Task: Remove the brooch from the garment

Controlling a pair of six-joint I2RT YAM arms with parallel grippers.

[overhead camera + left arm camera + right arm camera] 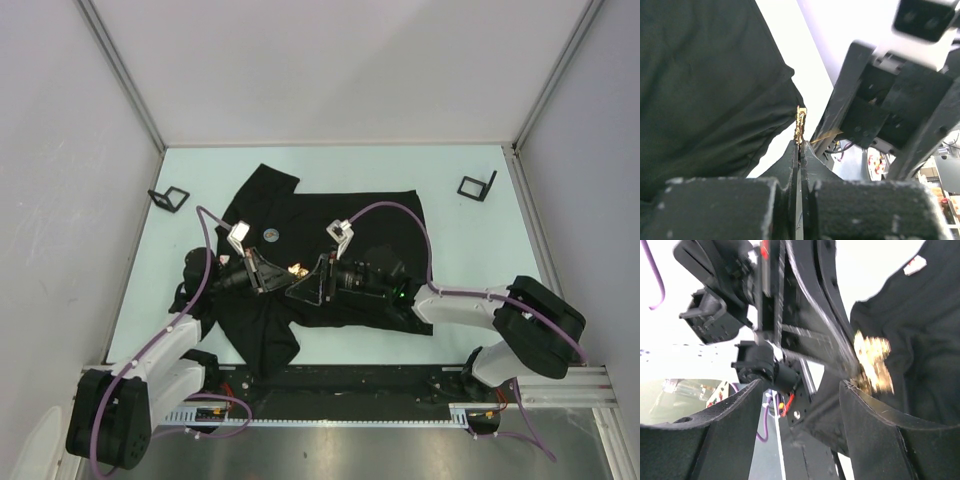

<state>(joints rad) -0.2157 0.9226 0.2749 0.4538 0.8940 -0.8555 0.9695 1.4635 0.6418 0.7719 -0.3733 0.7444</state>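
The black T-shirt (330,215) lies spread on the pale table. My left gripper (283,272) is over its middle, shut on the small gold brooch (296,270). In the left wrist view the jaws (801,145) pinch the brooch (800,125) edge-on; a peak of the shirt (705,90) reaches up to it. My right gripper (308,284) faces the left one from the right, open and empty. In the right wrist view (802,382) the blurred brooch (872,362) sits just past its right fingertip (875,410), against the shirt (925,340). A white-and-red label (915,264) shows on the cloth.
A small round pale badge (272,235) lies on the shirt behind the left gripper. Two black wire stands sit at the back left (168,198) and back right (477,186). Grey walls close in the table on three sides.
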